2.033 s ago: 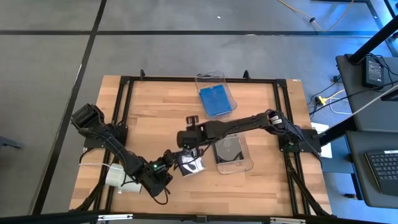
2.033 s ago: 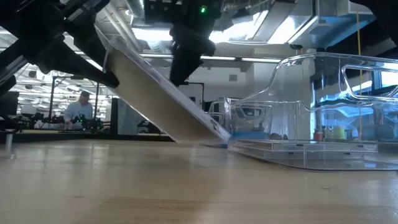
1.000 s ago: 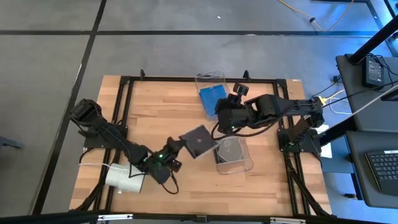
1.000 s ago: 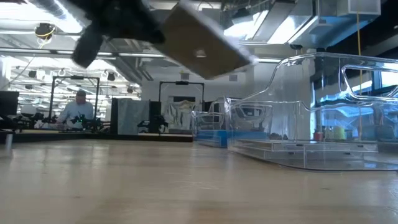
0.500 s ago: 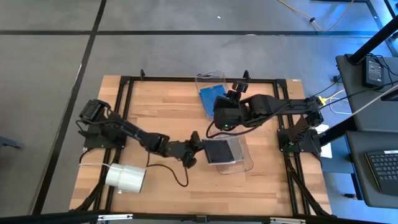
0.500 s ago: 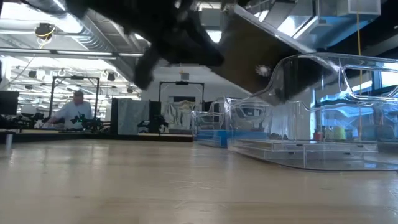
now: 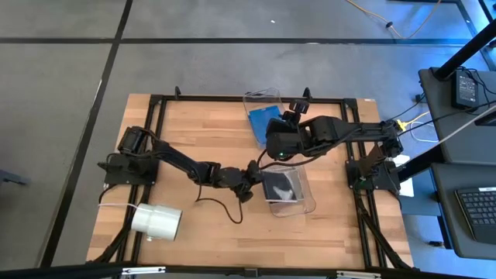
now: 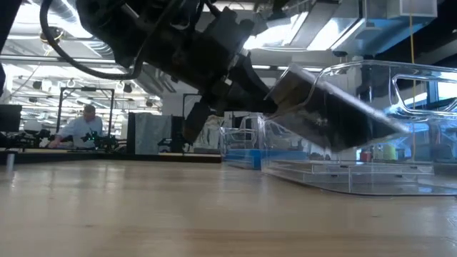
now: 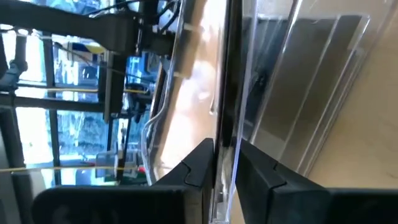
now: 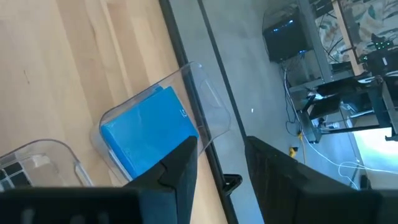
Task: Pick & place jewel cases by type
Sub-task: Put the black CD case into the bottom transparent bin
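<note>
My left gripper (image 7: 252, 172) reaches from the table's left to the near clear bin (image 7: 308, 203) and is shut on a dark grey jewel case (image 7: 280, 186), which slants down into that bin (image 8: 335, 114). Another dark case (image 9: 311, 74) lies flat on the bin's floor. Blue jewel cases (image 7: 266, 122) lie in the far clear bin (image 7: 260, 97) and show in the right wrist view (image 10: 149, 134). My right gripper (image 7: 277, 147) hangs open above the table between the two bins, touching nothing (image 10: 221, 149). My left gripper (image 9: 224, 149) pinches the dark case by its left-hand edge (image 9: 222, 124) between the two fingers (image 9: 199, 165). The fingers come from the table's left, slanting slightly down (image 8: 268, 100). The case is tilted, its right end lower, inside the bin; whether it touches the bin I cannot tell.
A white cylindrical roll (image 7: 157, 221) lies on its side near the table's near left corner. A black frame (image 7: 155, 105) runs around the wooden top. Bare wood lies between the roll and the near bin. A person sits far off in the room (image 8: 89, 125).
My left gripper has carried the dark case from near the middle of the table toward the right and far side to the near bin. The case was held with its lower end near the table; now it slants down into the bin.
</note>
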Controlling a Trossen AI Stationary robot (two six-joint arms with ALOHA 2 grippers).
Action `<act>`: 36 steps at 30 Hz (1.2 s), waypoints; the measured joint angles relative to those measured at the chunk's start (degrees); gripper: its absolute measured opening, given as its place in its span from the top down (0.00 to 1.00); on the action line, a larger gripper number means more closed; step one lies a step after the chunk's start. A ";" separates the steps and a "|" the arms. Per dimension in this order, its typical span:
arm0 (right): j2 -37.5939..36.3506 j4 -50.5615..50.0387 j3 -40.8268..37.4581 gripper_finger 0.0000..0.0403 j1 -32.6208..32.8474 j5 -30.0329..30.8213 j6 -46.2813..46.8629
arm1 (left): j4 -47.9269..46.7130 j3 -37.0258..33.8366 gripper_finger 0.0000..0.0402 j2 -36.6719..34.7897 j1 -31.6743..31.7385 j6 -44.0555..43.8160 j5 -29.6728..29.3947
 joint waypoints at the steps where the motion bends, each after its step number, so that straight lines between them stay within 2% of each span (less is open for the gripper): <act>1: 0.00 0.00 0.00 0.66 -0.10 -0.03 0.02 | 0.30 0.02 0.86 0.37 0.17 0.00 0.58; 13: 0.00 -0.02 0.00 0.66 -1.79 -0.35 0.00 | 1.87 0.00 0.85 0.56 0.27 -0.16 2.72; 21: 0.00 -0.02 0.00 0.66 -2.61 -0.37 0.02 | 2.32 0.00 0.75 0.56 2.51 -4.84 8.06; 25: 0.00 -0.02 0.00 0.66 -2.91 -0.44 0.05 | 2.46 0.00 0.71 0.54 3.90 -6.22 7.37; 28: 0.00 -0.02 0.00 0.66 -2.91 -0.46 0.04 | 2.28 0.00 0.69 0.49 4.08 -6.15 4.23; 31: 0.00 -0.12 0.00 0.66 -2.91 -0.48 0.04 | 1.86 0.00 0.69 0.49 3.62 -6.19 1.52; 36: 0.00 -0.67 0.00 0.66 -2.91 -0.50 0.15 | -0.17 0.12 0.70 0.28 2.45 -6.92 1.11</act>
